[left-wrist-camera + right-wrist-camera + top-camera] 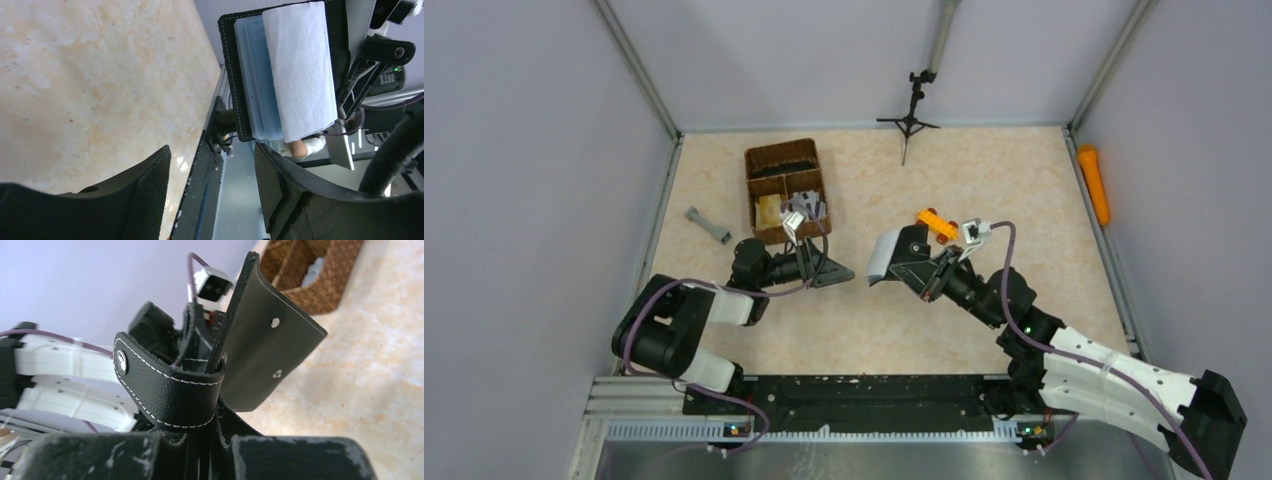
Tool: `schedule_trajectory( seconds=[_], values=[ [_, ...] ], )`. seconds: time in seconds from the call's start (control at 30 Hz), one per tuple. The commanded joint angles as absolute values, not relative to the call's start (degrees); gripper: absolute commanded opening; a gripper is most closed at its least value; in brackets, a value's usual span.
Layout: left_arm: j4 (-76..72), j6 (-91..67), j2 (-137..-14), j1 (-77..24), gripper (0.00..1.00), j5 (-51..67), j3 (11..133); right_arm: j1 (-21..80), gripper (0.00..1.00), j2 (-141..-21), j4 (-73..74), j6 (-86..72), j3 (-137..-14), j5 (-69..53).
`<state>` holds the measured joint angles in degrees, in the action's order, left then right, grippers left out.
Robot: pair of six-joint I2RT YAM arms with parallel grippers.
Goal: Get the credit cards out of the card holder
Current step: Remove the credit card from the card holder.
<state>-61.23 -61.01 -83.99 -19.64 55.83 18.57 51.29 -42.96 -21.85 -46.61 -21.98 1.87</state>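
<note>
My right gripper (921,268) is shut on the black card holder (894,255) and holds it above the table, open, with its grey-blue inside facing left. In the right wrist view the card holder (175,390) is clamped between the pads, and its strap with the round snap (121,361) curls over. The left gripper (834,272) stands open just left of the holder, apart from it. In the left wrist view the holder (240,75) shows pale blue sleeves (257,80) and a white card-like sheet (300,70) above the open left gripper (212,195). Nothing lies between the fingers.
A brown wicker divided basket (786,190) with small items sits behind the left gripper. A grey dumbbell-shaped piece (708,225) lies to its left. An orange toy car with red wheels is behind the right gripper. A small black tripod (910,118) stands at the back wall.
</note>
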Motion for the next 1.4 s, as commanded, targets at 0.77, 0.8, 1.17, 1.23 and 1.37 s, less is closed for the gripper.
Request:
schedule_trajectory(
  seconds=[0.77, 0.8, 1.17, 1.23, 1.37],
  values=[
    [-92.54, -96.95, -82.71, -30.93, 0.65, 42.73, 21.91, 50.92, 0.00, -37.82, -36.51, -50.67, -20.34, -3.59],
    [-92.70, -97.25, -82.66, -30.89, 0.65, 42.37, 21.81, 50.90, 0.00, -37.48, -36.34, -50.83, -19.96, -3.30],
    [-90.38, -95.51, -80.42, -30.85, 0.30, 41.60, 21.59, 50.97, 0.00, -36.63, -32.37, -51.72, -17.44, -1.27],
    [-87.99, -93.50, -79.78, -30.78, 0.25, 41.88, 21.45, 50.97, 0.05, -36.54, -29.26, -51.60, -17.64, -0.31],
    [-75.50, -85.94, -76.72, -30.75, 0.24, 42.41, 21.73, 50.94, 0.43, -37.81, -23.89, -51.80, -17.55, 1.49]
  ],
)
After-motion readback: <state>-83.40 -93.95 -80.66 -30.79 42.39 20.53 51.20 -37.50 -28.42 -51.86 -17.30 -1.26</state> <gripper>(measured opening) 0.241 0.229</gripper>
